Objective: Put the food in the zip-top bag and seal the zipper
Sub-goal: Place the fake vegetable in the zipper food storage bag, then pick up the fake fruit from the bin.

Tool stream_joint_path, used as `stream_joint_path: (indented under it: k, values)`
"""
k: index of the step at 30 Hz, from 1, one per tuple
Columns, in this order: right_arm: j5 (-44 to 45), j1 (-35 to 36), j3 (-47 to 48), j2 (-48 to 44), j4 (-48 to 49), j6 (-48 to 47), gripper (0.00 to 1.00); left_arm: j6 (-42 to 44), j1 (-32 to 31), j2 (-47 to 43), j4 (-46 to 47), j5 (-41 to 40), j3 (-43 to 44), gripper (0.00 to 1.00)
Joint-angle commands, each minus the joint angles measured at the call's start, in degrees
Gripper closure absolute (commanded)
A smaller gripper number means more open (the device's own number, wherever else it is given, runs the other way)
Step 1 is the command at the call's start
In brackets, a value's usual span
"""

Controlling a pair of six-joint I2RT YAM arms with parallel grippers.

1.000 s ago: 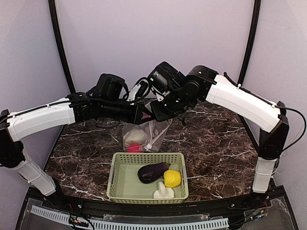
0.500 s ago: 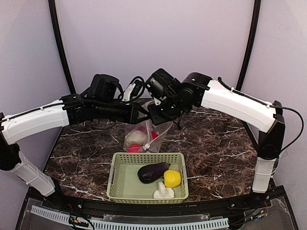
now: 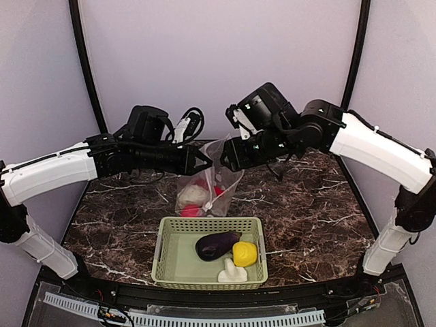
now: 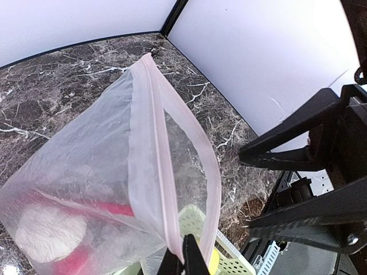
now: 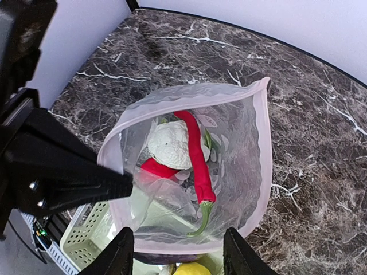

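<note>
The right gripper (image 5: 179, 245), jaws spread, has been drawn back from the zip-top bag (image 3: 219, 178) (chili (image 5: 195, 154) lying inside); the zipper (image 4: 156, 126) is pinched by the left gripper (image 4: 183, 255).

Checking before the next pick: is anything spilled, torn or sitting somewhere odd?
Nothing stands out. The zip-top bag hangs open from the left gripper, which pinches its zip strip. The cauliflower and red chili lie inside it. The right gripper is open above the mouth. No tear shows.
</note>
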Motion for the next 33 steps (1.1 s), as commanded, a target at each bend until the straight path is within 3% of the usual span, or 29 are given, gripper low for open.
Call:
stream_joint_path:
  k: [1,16,24,33]
  values:
    - [-3.88,-0.02,-6.03,-7.01,6.98,-1.69,0.47,-0.08,1.08,-3.82,-1.4,-1.71,-1.16,0.99]
    - [-6.9,0.92,-31.83,-26.12,18.21,-2.93,0.19,-0.09,8.71,-11.34,-5.25,-0.67,-5.23,0.99]
    - [-7.74,3.19,-41.89,-25.05,15.87,5.44,0.19,-0.5,9.59,-11.98,-5.26,-0.32,-6.47,0.99]
    - [-6.92,8.67,-42.84,-16.41,15.09,12.48,0.21,-0.78,9.83,-11.8,-4.68,0.31,-7.72,0.99]
